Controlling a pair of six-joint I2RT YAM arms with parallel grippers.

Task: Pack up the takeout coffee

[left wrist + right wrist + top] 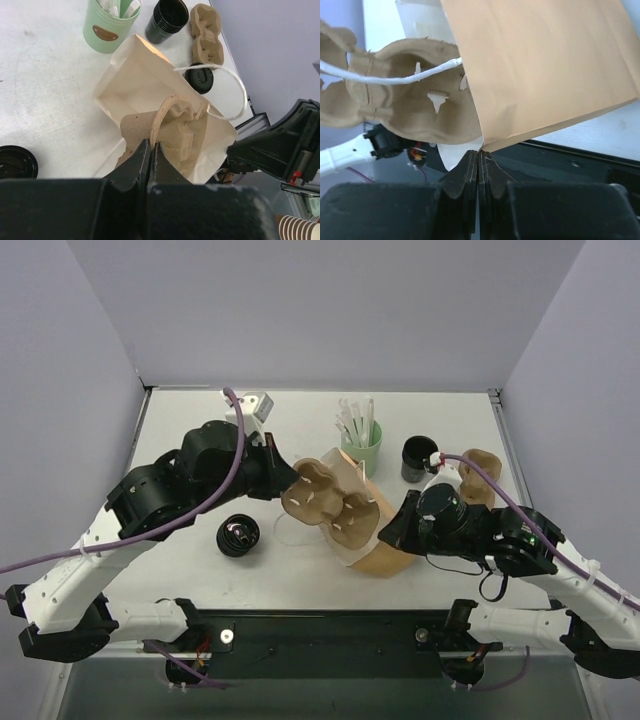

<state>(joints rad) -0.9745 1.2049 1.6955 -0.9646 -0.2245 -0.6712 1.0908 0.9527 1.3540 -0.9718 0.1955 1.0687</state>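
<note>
- Coffee (pixel 238 535) is not yet in the bag (pixel 145 75), whose edge the right claw (pixel 478 154) pinches.
- Carrier (pixel 175 135): left claw (pixel 151 145) clamped on its rim, at the bag's mouth.
- Coffee stands upright on the table (pixel 180 440), left of the carrier, nearer the left arm.

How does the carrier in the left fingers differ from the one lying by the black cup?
The held carrier is lifted and tilted at the bag mouth, pinched by the left fingers; the spare carrier lies flat on the table, untouched. The held carrier looks alike in size, with two wells; the spare carrier has two as well. Both are empty brown pulp.
</note>
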